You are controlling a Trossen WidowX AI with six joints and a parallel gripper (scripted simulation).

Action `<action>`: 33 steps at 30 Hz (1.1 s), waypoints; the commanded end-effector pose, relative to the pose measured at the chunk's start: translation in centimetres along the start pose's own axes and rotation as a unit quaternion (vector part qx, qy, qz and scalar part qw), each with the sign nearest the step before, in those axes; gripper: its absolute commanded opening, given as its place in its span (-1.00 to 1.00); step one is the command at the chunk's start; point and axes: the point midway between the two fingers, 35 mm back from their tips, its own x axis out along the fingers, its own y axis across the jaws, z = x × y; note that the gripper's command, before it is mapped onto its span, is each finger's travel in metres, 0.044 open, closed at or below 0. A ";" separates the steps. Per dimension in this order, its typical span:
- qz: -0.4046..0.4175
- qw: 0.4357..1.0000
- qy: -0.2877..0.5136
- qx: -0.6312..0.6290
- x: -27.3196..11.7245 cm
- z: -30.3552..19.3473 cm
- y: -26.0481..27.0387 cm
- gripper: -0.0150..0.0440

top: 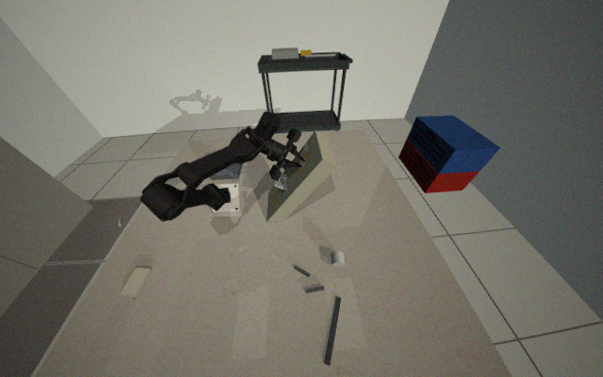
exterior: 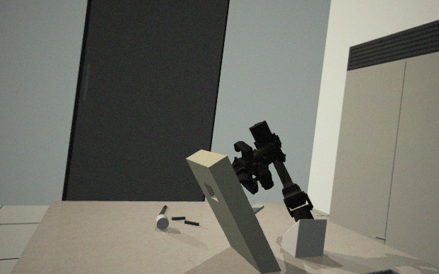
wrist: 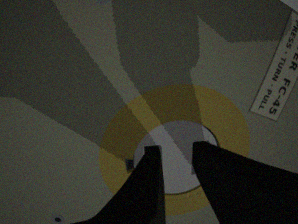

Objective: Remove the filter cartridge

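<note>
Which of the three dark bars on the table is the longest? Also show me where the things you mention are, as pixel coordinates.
The bar (top: 332, 330) nearest the top view's bottom edge; the other two are much shorter.

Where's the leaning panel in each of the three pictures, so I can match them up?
Top: the panel leans just above center.
Exterior: it leans from center down to the bottom edge.
Wrist: its face fills most of the picture, behind the fingers.
Shared landmark: the robot's jaws, at the panel's face.
</note>
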 end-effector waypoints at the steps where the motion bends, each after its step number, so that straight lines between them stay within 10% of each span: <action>1: -0.002 1.000 -0.005 0.000 -1.2 0.2 -0.3 -0.49; 33: 0.000 1.000 -0.007 0.008 -6.6 1.7 3.6 -0.49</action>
